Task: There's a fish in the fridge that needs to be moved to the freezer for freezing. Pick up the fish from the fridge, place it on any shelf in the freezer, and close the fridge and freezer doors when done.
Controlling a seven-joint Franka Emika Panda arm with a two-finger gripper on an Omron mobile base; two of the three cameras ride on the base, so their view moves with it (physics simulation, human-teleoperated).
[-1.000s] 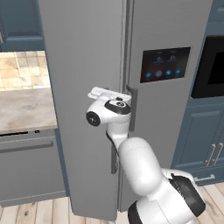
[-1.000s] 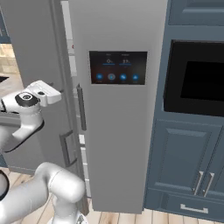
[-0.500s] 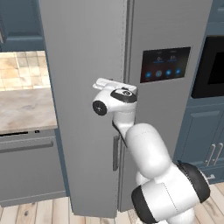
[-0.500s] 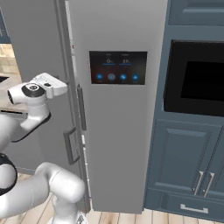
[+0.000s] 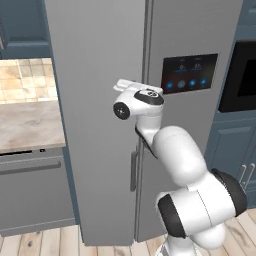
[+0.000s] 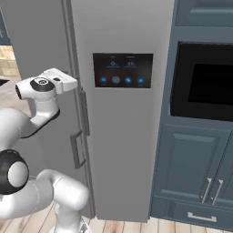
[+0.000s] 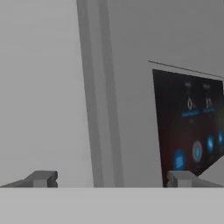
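My white arm (image 5: 170, 150) rises before the closed fridge and freezer doors (image 5: 150, 60), wrist just left of the fridge door's black panel (image 5: 189, 73).

Pale plank wood floor (image 5: 45, 240) runs under everything. Tall grey side-by-side unit (image 5: 100, 60) stands directly on it, both doors shut. Dark blue lower cabinets (image 6: 195, 182) stand on floor at right. Beige marbled stone surface (image 5: 25, 125) at left, above grey appliance front (image 5: 35, 195); top looks bare.

Both base views faced closed grey doors (image 5: 100, 100) from either side; hand view sat close at door seam, black panel (image 7: 188, 127) alongside.
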